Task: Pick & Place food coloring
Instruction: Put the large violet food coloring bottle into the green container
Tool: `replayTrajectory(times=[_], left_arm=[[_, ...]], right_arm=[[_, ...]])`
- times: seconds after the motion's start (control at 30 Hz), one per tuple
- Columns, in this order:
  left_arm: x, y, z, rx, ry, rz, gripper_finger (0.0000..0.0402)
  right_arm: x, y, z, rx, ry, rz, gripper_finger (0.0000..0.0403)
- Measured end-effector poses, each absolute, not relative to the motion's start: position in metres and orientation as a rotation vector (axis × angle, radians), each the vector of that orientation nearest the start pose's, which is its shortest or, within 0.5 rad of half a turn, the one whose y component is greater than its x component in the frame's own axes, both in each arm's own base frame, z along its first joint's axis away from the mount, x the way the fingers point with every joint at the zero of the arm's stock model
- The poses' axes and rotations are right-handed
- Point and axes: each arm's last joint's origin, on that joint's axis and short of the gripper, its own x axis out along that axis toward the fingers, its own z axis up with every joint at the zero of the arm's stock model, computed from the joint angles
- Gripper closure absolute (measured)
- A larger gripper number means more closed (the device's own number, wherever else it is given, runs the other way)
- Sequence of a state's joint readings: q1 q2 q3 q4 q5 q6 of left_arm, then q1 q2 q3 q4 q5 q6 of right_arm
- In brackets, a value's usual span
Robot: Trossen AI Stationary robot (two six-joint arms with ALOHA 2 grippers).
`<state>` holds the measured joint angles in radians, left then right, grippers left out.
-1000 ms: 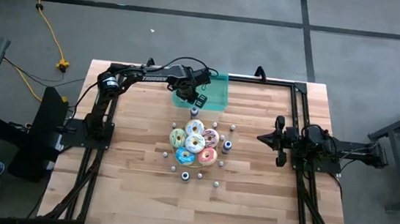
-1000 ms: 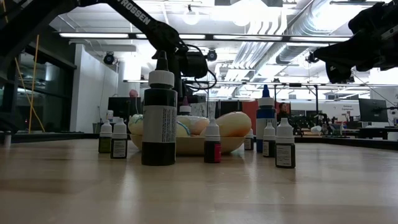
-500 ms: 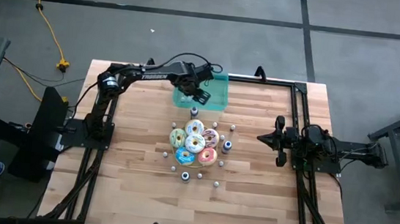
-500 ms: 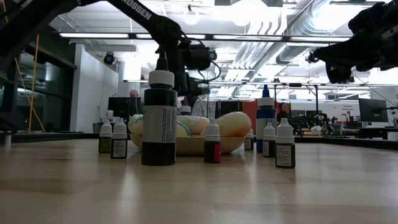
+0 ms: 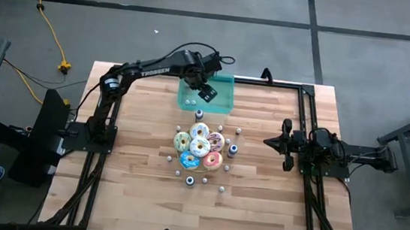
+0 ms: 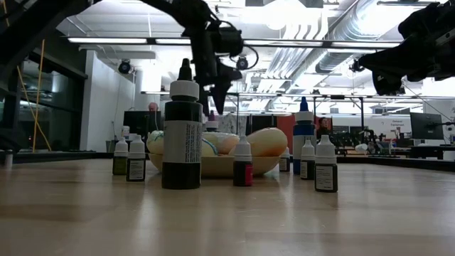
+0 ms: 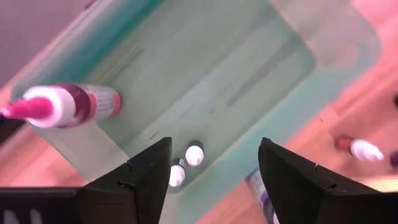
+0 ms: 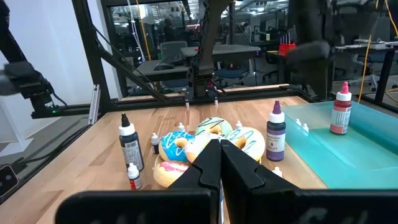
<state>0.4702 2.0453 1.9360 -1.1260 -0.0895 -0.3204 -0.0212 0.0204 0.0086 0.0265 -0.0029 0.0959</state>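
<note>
Six frosted donuts (image 5: 190, 160) lie in one cluster in the middle of the tabletop (image 5: 137, 191). There is one teal tray (image 5: 225, 102) at the far edge, and it holds three food coloring bottles: one large pink-capped bottle (image 7: 81, 104) and two tiny white-capped bottles (image 7: 194, 152). Around the donuts stand roughly ten more loose bottles (image 5: 199, 114), two of them large and dark, one blue; the tiniest are hard to count exactly. Two dark arms work here, the left arm (image 5: 149, 72) and the right arm (image 5: 337, 150).
</note>
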Motion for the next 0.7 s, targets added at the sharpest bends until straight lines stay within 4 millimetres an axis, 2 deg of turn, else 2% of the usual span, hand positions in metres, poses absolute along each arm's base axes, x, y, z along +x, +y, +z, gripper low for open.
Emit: replayTrajectory(times=[0.17, 0.4, 0.7], left_arm=[[0.377, 0.183, 0.298, -0.423, 1.185, 0.463, 0.0172], [0.381, 0.161, 0.299, -0.307, 1.243, 0.133, 0.0172], [0.380, 0.149, 0.298, -0.033, 1.341, 0.077, 0.0172]], right_arm=[[0.098, -0.002, 0.167, 0.096, -0.016, -0.018, 0.0402], [0.098, -0.002, 0.167, 0.096, -0.016, -0.018, 0.0402], [0.098, -0.002, 0.167, 0.096, -0.016, -0.018, 0.0402]])
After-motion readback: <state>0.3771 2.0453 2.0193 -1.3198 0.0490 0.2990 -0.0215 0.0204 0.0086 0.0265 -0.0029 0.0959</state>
